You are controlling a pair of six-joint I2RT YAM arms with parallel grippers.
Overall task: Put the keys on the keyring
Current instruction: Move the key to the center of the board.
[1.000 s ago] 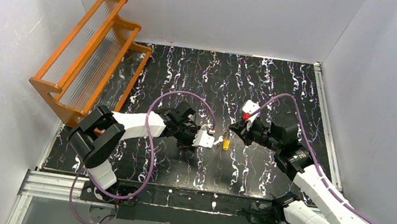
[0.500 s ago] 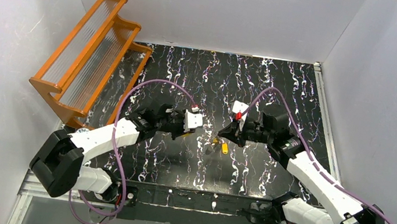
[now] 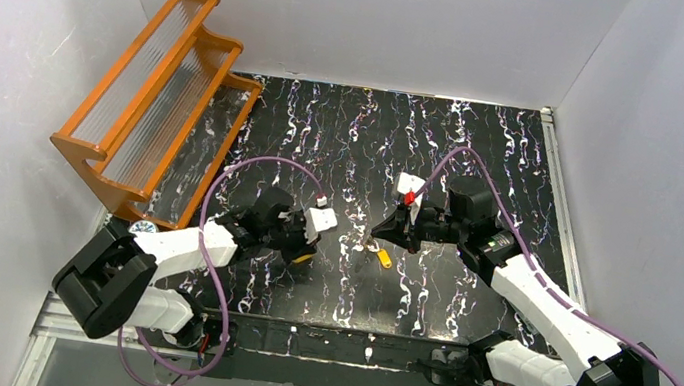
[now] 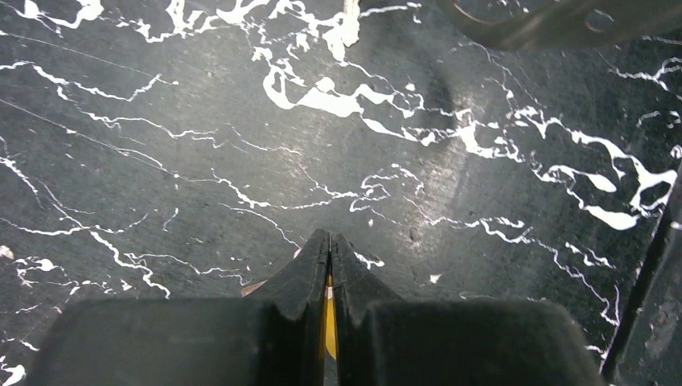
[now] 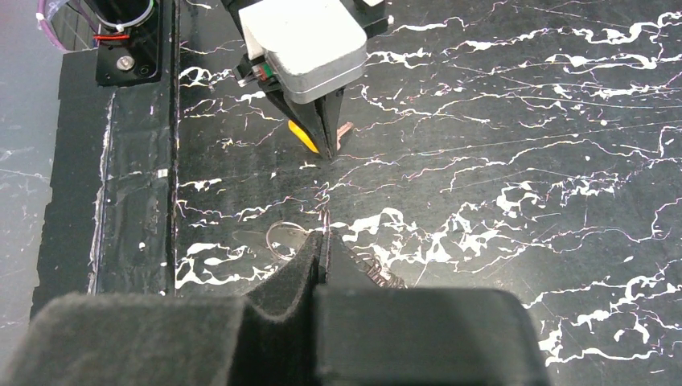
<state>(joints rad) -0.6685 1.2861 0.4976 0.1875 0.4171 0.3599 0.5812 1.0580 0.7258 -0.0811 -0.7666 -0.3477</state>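
Threading begun: left gripper pinches one key; right gripper, pressed together, sits by the keyring; second key, already on the ring, lies toward the near edge.

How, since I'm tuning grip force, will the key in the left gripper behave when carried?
Probably very light: the key is far smaller than the left gripper pinching it. It pokes out sideways from the tip, so it might pivot or slip. Looks rigid, unlikely to flop.

Bright, even light; soft glare on glossy tabletop.
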